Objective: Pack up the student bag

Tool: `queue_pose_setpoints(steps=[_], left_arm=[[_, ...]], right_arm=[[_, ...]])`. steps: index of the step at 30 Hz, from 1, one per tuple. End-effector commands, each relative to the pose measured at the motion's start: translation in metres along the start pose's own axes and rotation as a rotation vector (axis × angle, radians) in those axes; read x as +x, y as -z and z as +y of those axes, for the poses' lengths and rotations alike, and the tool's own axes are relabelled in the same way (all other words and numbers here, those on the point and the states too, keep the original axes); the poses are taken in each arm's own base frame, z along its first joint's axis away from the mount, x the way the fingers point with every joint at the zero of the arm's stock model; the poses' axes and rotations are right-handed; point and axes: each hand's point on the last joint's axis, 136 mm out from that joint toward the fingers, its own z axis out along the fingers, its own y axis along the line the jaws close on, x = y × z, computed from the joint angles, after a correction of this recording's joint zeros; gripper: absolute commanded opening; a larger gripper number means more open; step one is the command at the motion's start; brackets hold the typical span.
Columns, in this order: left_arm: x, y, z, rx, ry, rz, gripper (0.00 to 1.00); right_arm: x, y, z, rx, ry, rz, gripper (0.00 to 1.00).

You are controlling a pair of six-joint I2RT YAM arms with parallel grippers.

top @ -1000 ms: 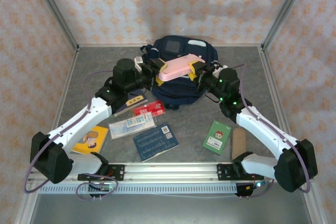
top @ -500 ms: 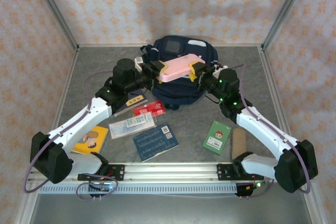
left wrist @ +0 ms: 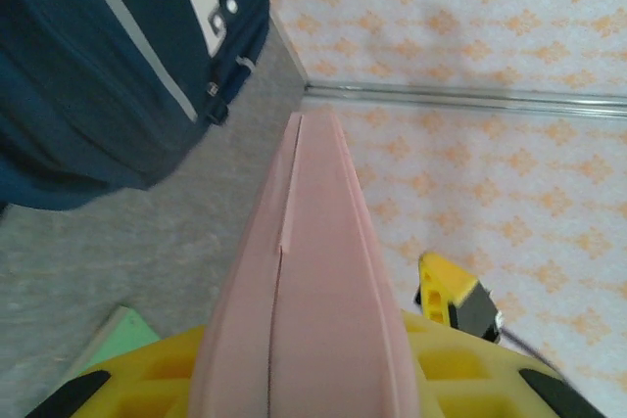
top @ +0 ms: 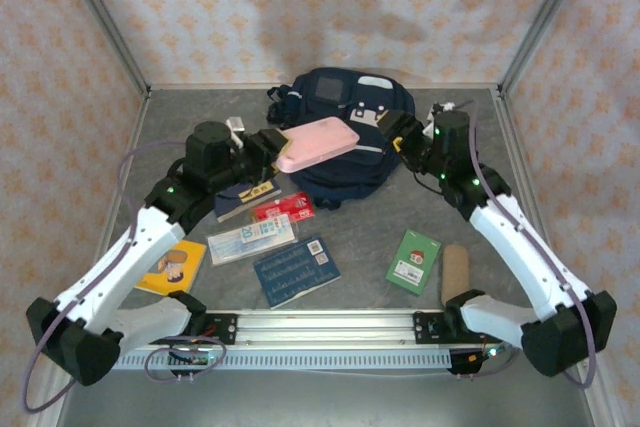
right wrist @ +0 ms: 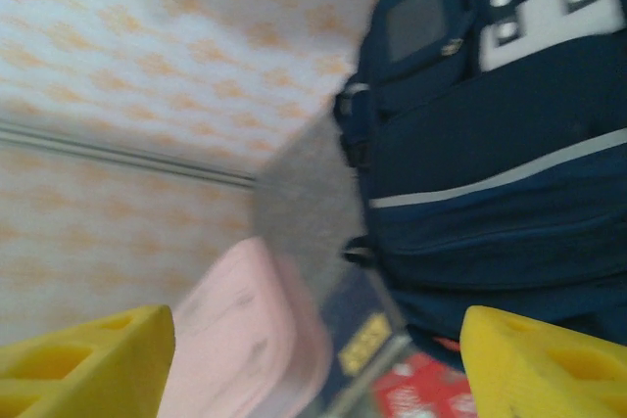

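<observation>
The student bag (top: pixel 345 162) lies at the back middle of the table, navy with thin white stripes and grey patches. It also appears in the left wrist view (left wrist: pixel 88 75) and the right wrist view (right wrist: pixel 490 144). My left gripper (top: pixel 272 152) is shut on one end of a pink case (top: pixel 316 144), which hangs over the bag's left front. The case (left wrist: pixel 309 281) runs out between the yellow fingers (left wrist: pixel 147 384) of my left gripper (left wrist: pixel 304 379). My right gripper (top: pixel 396 131) stands open to the right of the case, apart from it. Between its spread fingers (right wrist: pixel 88 359) nothing is held by my right gripper (right wrist: pixel 313 369), and the pink case (right wrist: pixel 240 340) lies beyond.
In front of the bag lie a dark blue book (top: pixel 245 197), a red packet (top: pixel 283 209), a pale flat pouch (top: pixel 250 239) and a blue booklet (top: pixel 296 270). A yellow book (top: pixel 172 267) is at the near left. A green box (top: pixel 414 260) and a brown roll (top: pixel 455 272) are at the near right.
My right gripper has let go of the pink case, opened and drawn back to the right. The left arm has pulled the case a little left and toward me.
</observation>
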Motion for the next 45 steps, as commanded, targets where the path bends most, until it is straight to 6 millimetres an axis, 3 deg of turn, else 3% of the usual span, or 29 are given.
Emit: queue_pose_setpoints(steps=[1,6,13,16,19,26,33,37,42,45], left_arm=[[-0.007,0.031,0.023,-0.116,-0.106,-0.065,0.21],[-0.004,0.053,0.036,-0.159,-0.138,-0.064,0.21],[0.001,0.076,0.043,-0.189,-0.188,-0.051,0.21],[0.002,0.081,0.042,-0.187,-0.201,-0.047,0.21],[0.001,0.085,0.039,-0.187,-0.215,-0.044,0.21],[0.001,0.083,0.035,-0.193,-0.249,-0.020,0.21],[-0.001,0.081,0.038,-0.198,-0.245,-0.016,0.21],[0.000,0.081,0.043,-0.206,-0.233,-0.015,0.21],[-0.003,0.082,0.046,-0.211,-0.237,-0.028,0.21],[-0.004,0.080,0.046,-0.210,-0.239,-0.030,0.21]], right_arm=[[0.022,-0.038,-0.051,0.239,0.279,0.215,0.73],[0.015,-0.100,-0.070,0.355,0.473,0.341,0.75],[0.020,-0.178,-0.105,0.427,0.661,0.548,0.90],[0.024,-0.204,-0.116,0.391,0.650,0.590,0.91],[0.044,-0.221,-0.120,0.293,0.585,0.680,0.90],[0.096,-0.211,-0.088,-0.009,0.446,0.846,0.81],[0.128,-0.199,-0.102,0.045,0.561,0.907,0.59],[0.131,-0.207,-0.117,0.120,0.628,0.894,0.41],[0.125,-0.213,-0.109,0.120,0.633,0.813,0.04],[0.101,-0.216,-0.114,0.191,0.566,0.686,0.00]])
